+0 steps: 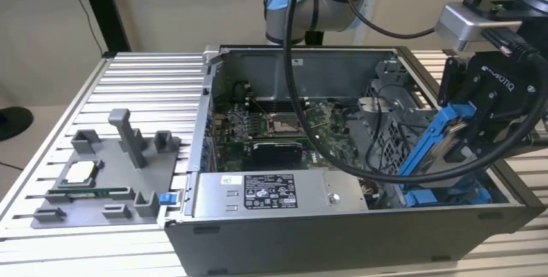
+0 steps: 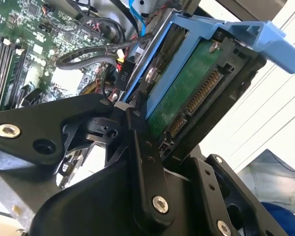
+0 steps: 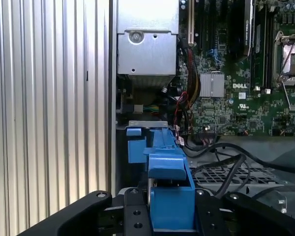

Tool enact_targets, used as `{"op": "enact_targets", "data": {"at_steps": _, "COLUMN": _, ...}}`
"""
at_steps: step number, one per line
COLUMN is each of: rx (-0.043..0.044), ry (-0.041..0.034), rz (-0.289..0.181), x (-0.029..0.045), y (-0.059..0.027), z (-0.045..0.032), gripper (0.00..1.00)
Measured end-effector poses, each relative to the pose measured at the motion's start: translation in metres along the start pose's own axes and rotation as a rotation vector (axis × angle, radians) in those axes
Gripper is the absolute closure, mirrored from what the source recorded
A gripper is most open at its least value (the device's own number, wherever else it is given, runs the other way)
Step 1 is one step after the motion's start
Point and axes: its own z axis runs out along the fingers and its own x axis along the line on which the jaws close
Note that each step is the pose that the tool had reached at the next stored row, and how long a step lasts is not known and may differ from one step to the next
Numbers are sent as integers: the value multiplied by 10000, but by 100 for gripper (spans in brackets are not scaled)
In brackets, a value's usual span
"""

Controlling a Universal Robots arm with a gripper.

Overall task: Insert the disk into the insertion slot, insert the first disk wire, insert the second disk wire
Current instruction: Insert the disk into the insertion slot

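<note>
Gripper (image 1: pixel 469 141) pinches the disk (image 1: pixel 430 152) by its blue frame, tilted edge-down to line up with the insertion slot (image 1: pixel 425 190) just beneath.

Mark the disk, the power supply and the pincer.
disk (image 1: pixel 434 139), exterior view, on its blue frame.
power supply (image 1: pixel 269 191), exterior view, on its label.
pincer (image 3: pixel 171 209), first wrist view, midway between its fingertips, which clamp the disk.

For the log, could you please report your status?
Gripper shut on disk. Disk tilted over drive cage, not seated. Black cable crosses its lower end.
</note>
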Motion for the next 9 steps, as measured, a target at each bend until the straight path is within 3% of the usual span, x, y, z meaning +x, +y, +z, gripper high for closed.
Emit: {"op": "enact_targets", "data": {"at_steps": 9, "rx": 0, "ry": -1, "rz": 0, "x": 1, "y": 0, "z": 6, "gripper": 100}}
